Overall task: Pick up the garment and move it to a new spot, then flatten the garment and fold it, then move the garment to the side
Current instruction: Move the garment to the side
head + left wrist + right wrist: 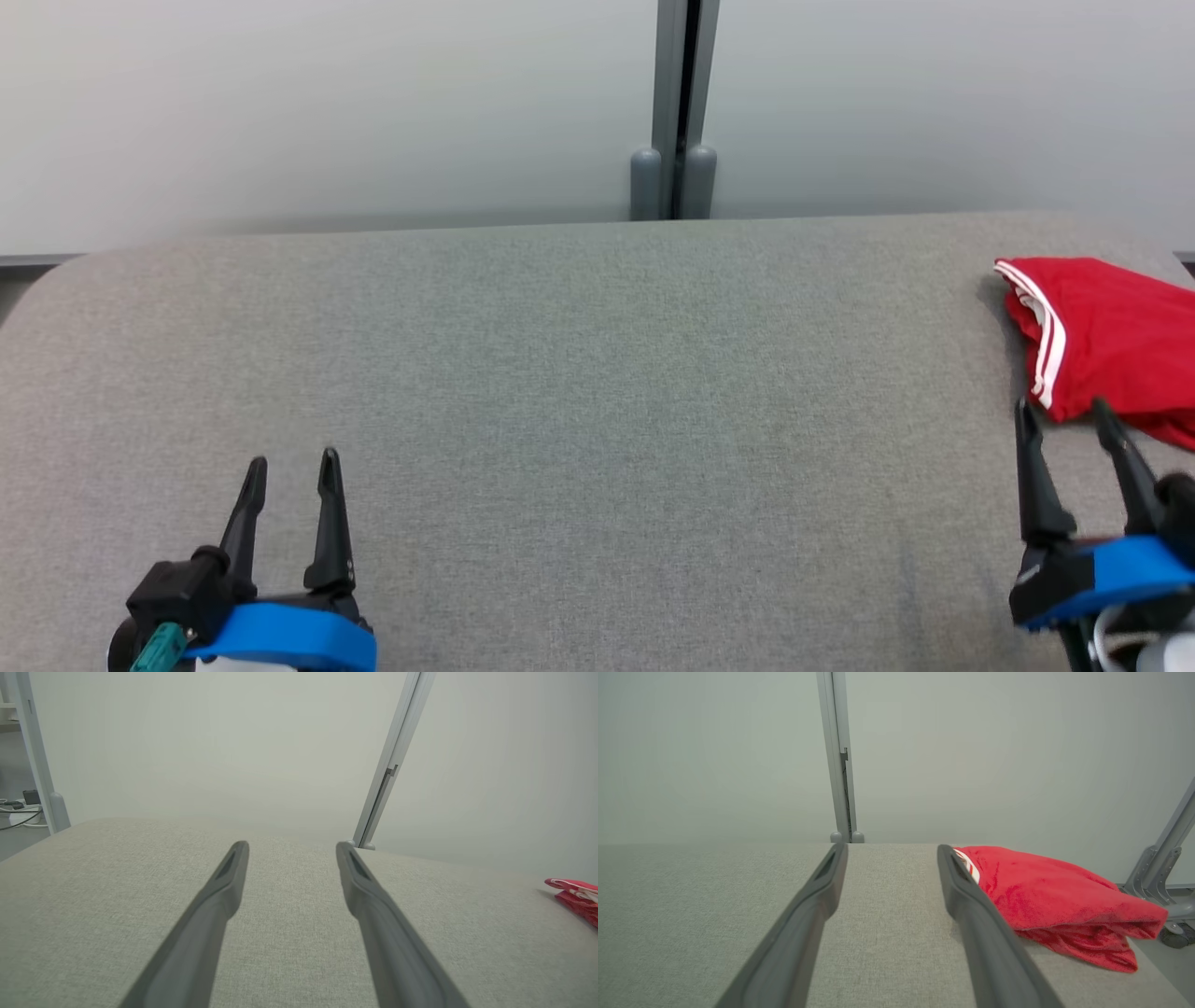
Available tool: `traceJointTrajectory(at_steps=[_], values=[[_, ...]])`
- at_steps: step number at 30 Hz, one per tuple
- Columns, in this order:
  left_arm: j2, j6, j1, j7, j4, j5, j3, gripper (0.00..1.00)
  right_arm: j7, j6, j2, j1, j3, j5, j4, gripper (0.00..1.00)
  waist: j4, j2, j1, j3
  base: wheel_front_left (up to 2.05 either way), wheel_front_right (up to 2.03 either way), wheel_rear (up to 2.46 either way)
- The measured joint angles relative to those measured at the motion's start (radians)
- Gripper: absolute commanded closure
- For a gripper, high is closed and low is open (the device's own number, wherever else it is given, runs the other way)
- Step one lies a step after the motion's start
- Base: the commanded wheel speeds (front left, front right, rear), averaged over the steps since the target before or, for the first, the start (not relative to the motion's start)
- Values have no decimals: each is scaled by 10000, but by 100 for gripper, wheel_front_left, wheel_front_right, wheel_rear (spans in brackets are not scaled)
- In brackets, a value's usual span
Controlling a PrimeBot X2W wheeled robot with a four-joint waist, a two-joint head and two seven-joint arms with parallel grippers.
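Red white-striped fabric garment (1111,336) lies far right on the grey cloth desk (597,373). Left gripper (292,459) and right gripper (1063,406) hold their jaws apart.

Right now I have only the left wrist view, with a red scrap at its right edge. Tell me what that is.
Observer: A red garment, loosely folded at the right end of the grey pad.
Operator: Give me the other claw's position.
Observer: The right claw has its tips at the garment's near edge; I cannot tell if they touch.
Operator: Report its jaws.
Observer: Open, holding nothing.
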Motion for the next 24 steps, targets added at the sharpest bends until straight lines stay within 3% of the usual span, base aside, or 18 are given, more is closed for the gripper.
traceJointTrajectory(at_steps=[8, 24], values=[[17, -159, 514, 0, 424, 209, 259, 0, 502, 0, 773, 1445, -401, -226, -1045, 0, 84, 2, 2, -462, 0, 0, 0], [-192, -426, 679, 0, 901, 290, 336, 0, 953, 0, 947, 1944, 307, -104, -1421, 0, -47, 4, 3, -851, 0, 0, 0]])
